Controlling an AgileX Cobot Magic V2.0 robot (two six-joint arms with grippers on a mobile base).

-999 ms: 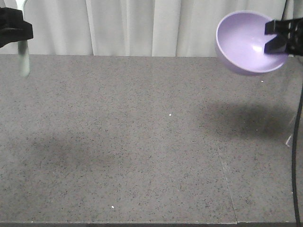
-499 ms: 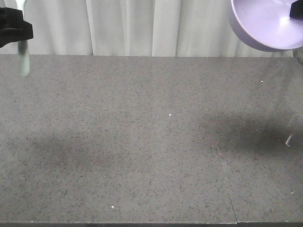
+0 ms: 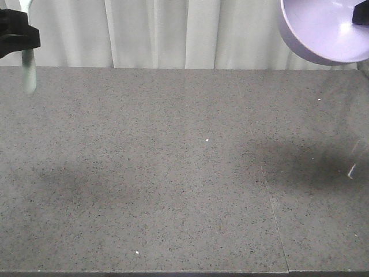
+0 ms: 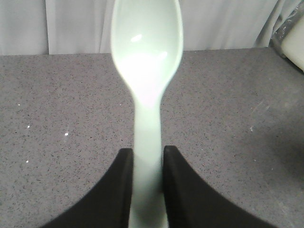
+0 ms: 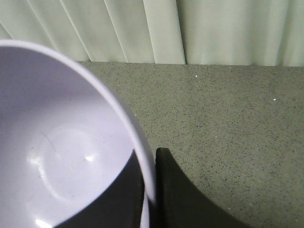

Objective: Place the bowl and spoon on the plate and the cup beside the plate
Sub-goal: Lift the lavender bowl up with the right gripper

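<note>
My left gripper [image 4: 147, 154] is shut on the handle of the pale mint-green spoon [image 4: 147, 57], holding it in the air with its scoop pointing away. In the front view that spoon [image 3: 28, 69] hangs at the top left from the left gripper [image 3: 23, 36], above the table. High at the top right, the lavender bowl [image 3: 323, 32] is tilted and partly cut off by the frame. My right gripper [image 5: 149, 164] is shut on the bowl's [image 5: 57, 147] rim, one finger inside, one outside. The plate and the cup are out of view.
A grey speckled tabletop [image 3: 184, 173] fills the front view, with a seam [image 3: 271, 213] running down its right side. White curtains [image 3: 161, 32] hang behind the far edge. A pale object [image 4: 294, 45] sits at the right edge of the left wrist view.
The right gripper has lifted the bowl up and to the right, so it is now partly out of the frame. The left gripper and spoon have stayed put.
</note>
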